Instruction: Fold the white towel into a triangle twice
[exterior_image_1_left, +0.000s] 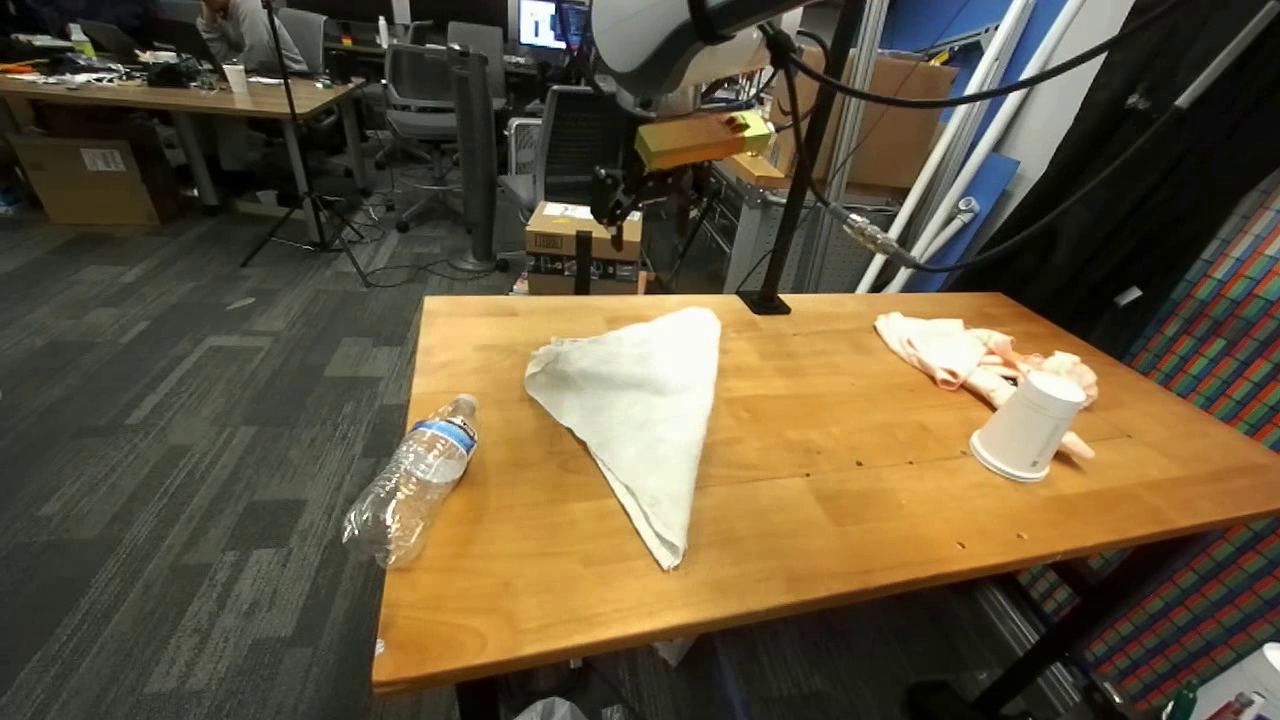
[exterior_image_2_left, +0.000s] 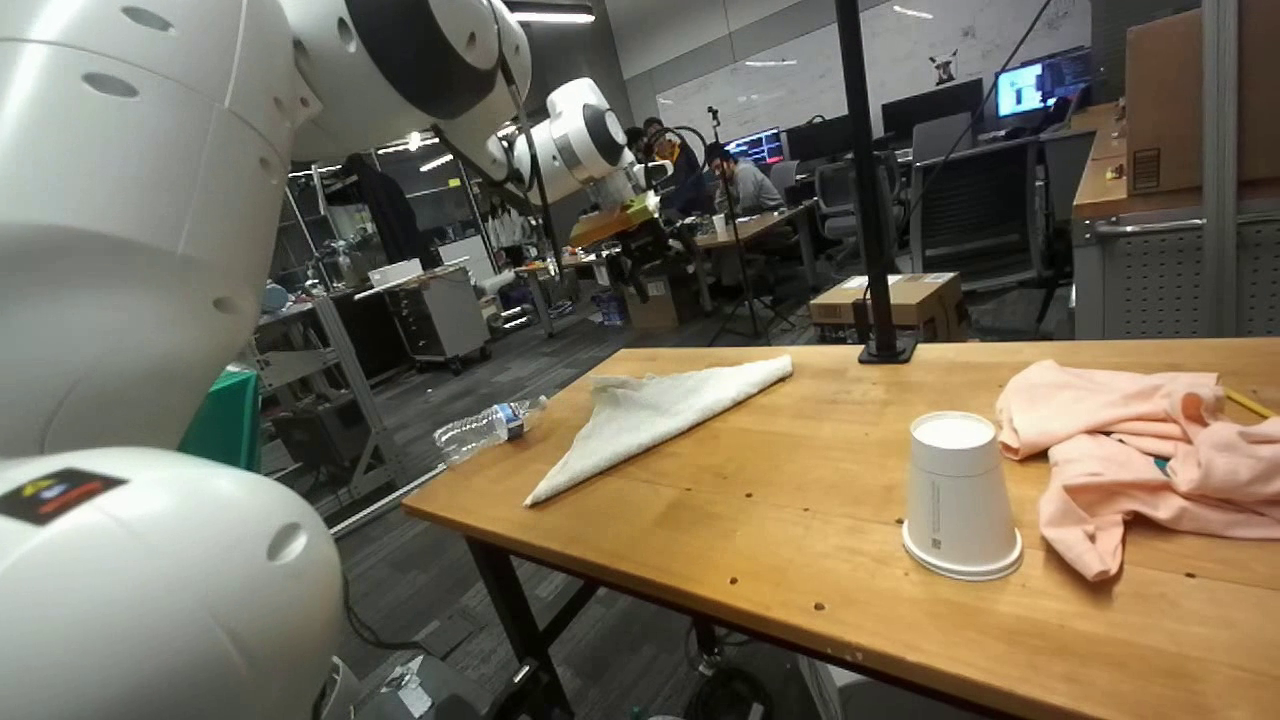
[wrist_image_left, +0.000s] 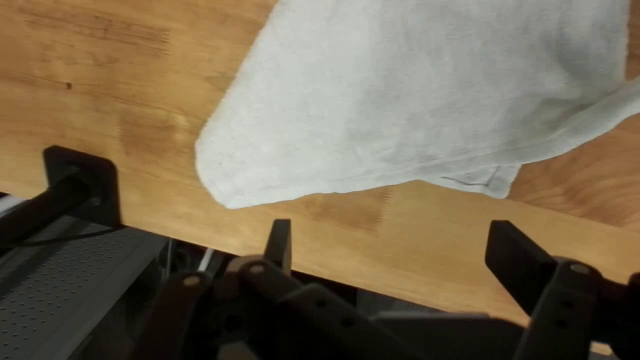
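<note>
The white towel (exterior_image_1_left: 640, 400) lies on the wooden table, folded into a roughly triangular shape. In this exterior view, a long point faces the front edge and the wide side lies toward the back. It shows as a long flat triangle in an exterior view (exterior_image_2_left: 660, 405). In the wrist view the towel (wrist_image_left: 400, 100) fills the upper part, with a small corner of a lower layer sticking out under its edge. My gripper (wrist_image_left: 390, 224) is open, with nothing between its fingers. It hangs above the table's back edge, apart from the towel, in both exterior views.
A clear plastic bottle (exterior_image_1_left: 415, 480) lies at the table's side edge. An upturned white cup (exterior_image_2_left: 960, 500) stands beside a crumpled pink cloth (exterior_image_2_left: 1100, 400) at the opposite end. A black pole (exterior_image_1_left: 765, 300) rises from the back edge of the wooden table (exterior_image_1_left: 820, 540).
</note>
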